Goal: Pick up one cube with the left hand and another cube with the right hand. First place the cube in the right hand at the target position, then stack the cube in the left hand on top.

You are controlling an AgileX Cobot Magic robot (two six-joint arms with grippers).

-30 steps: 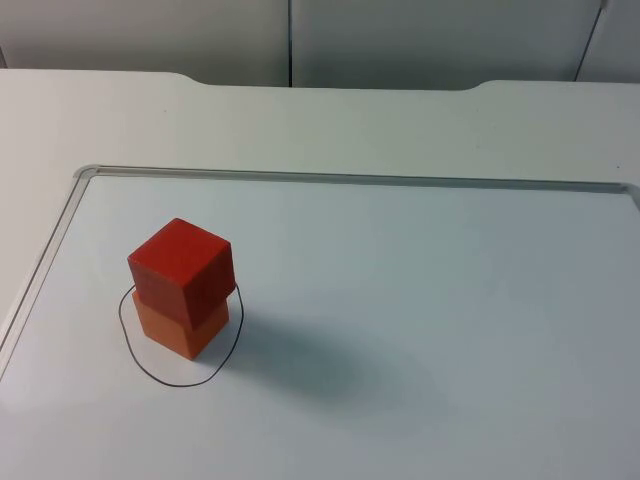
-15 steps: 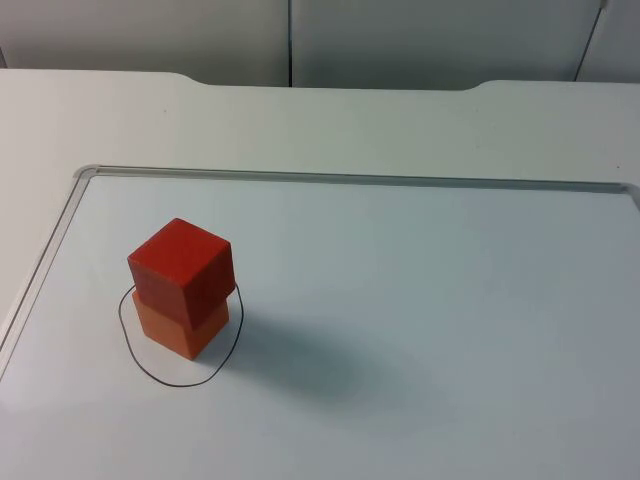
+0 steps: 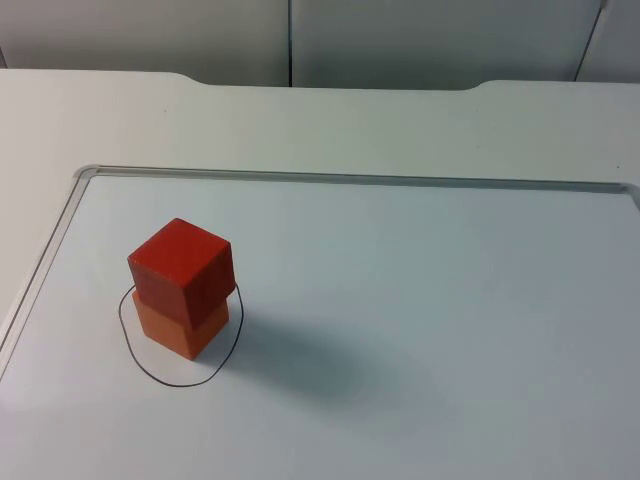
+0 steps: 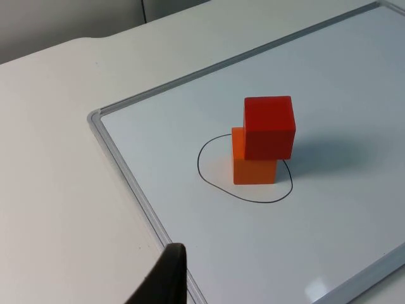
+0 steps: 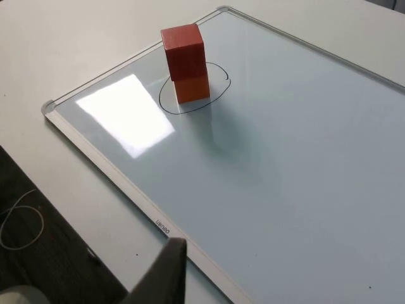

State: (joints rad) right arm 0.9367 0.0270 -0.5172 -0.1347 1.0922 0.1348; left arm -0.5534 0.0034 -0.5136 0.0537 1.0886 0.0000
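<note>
A red cube [image 3: 182,262] stands on top of an orange cube [image 3: 182,330], slightly offset from it. The stack rests inside a black hand-drawn ring [image 3: 180,383] at the left of the whiteboard. Nothing is touching either cube. My left gripper [image 4: 166,278] waits well back from the stack, over the bare table beside the board's frame; from there I see the red cube [image 4: 269,126] and the orange cube [image 4: 253,170]. My right gripper [image 5: 166,272] hangs far from the stack near the board's long edge, with the red cube [image 5: 183,44] and orange cube [image 5: 192,87] in the distance.
The whiteboard's silver frame [image 3: 350,179] lies flat on the white table [image 3: 300,120]. A grey partition wall [image 3: 400,40] closes the far side. In the right wrist view the table's edge drops off to dark floor [image 5: 38,240].
</note>
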